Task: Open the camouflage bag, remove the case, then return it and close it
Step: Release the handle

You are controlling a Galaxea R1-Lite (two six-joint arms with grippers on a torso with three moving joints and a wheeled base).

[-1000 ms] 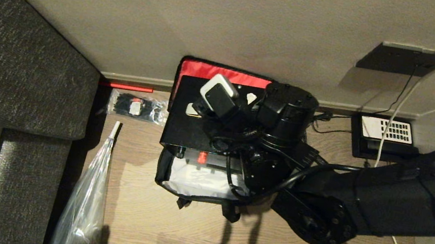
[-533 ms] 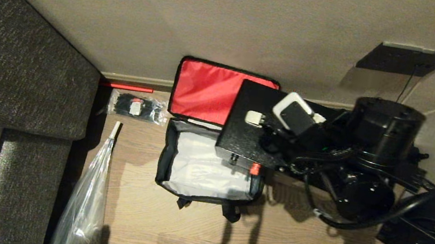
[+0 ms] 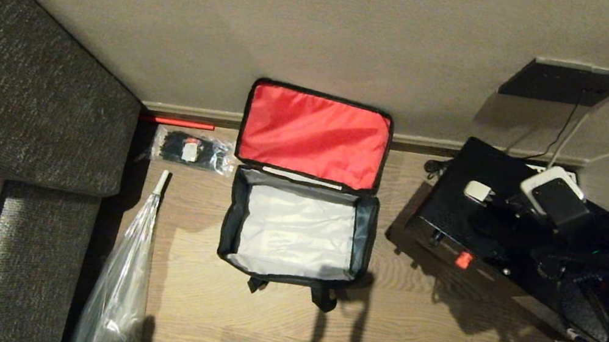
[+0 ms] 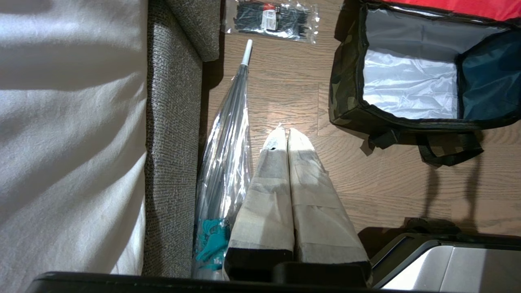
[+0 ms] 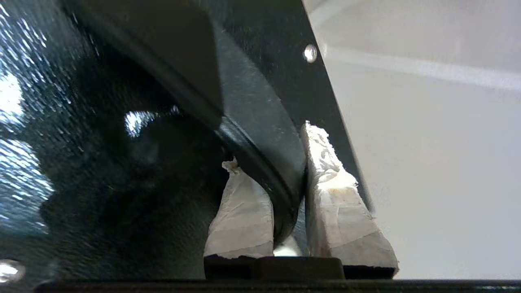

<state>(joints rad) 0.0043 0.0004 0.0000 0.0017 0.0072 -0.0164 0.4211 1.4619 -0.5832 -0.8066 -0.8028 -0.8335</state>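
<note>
Wood-grain floor [image 3: 266, 325], boxy red-lined camouflage bag [image 3: 315, 135]

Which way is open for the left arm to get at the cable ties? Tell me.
Probably yes: the cable ties lie in a clear plastic packet on the floor ahead of the shut left gripper, with only the folded umbrella alongside.

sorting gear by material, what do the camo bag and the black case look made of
Camouflage bag: soft woven fabric, likely nylon or polyester, since the walls sag and the straps flop. The lid lining is matte red cloth; the inner lining looks like crinkled silvery foil or plastic.
Case: rigid, probably hard plastic or painted metal; flat straight edges, speckled gloss, a rivet in the right wrist view. Its handle strap looks like smooth plastic or rubber.
</note>
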